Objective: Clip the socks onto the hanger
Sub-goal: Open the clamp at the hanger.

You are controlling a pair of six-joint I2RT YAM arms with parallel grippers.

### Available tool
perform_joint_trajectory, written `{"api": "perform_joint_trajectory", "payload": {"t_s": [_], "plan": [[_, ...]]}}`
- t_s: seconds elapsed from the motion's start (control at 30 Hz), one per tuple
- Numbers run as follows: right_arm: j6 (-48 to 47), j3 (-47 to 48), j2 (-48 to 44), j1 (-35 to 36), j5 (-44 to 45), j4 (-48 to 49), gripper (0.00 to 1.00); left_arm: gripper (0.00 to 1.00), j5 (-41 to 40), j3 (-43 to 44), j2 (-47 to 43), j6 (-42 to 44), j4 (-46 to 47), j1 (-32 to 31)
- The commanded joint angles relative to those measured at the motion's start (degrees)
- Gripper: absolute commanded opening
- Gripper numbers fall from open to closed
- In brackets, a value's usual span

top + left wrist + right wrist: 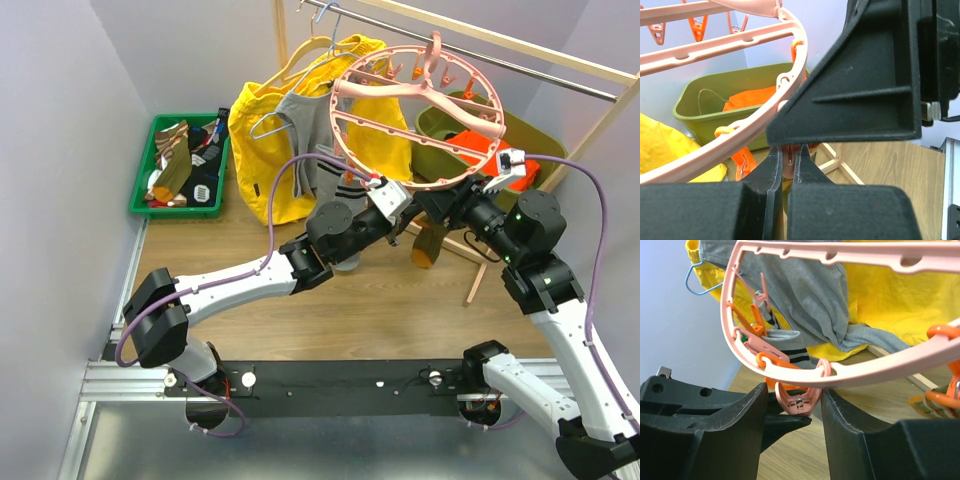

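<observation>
The pink ring hanger hangs from the rail by its hook, with pink and orange clips along its rim. My left gripper reaches up to the near rim. In the left wrist view its jaws are shut on a pink clip under the ring. My right gripper is right beside it. In the right wrist view it is open, jaws on either side of a pink clip without touching it. An olive-brown sock with an orange toe hangs below both grippers, its top hidden.
A green bin at the back left holds more socks. An olive bin with orange cloth stands at the back right. A yellow jacket and a grey shirt hang behind the ring. A wooden rack leg stands close by.
</observation>
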Motion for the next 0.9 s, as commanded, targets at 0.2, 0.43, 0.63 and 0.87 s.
{"api": "perform_joint_trajectory", "payload": {"t_s": [0.2,0.43,0.63,0.87], "plan": [[-1.2,2.5,-0.5,0.0,2.9,0.0,0.44,0.00,0.0,-0.9,0.2,0.0,-2.4,-0.9],[-1.6,2.5,-0.3,0.1,2.2,0.0,0.25,0.06,-1.8,-1.5,-0.3,-1.0,-1.7,-0.9],[-1.4,2.0,0.3,0.1,1.1,0.5,0.09,0.48,-2.7,-3.7,-3.7,-2.2,1.0,-0.9],[-0.9,1.5,1.0,0.1,1.4,0.7,0.01,0.63,-4.5,-6.8,-10.7,-6.3,0.9,-0.9]]}}
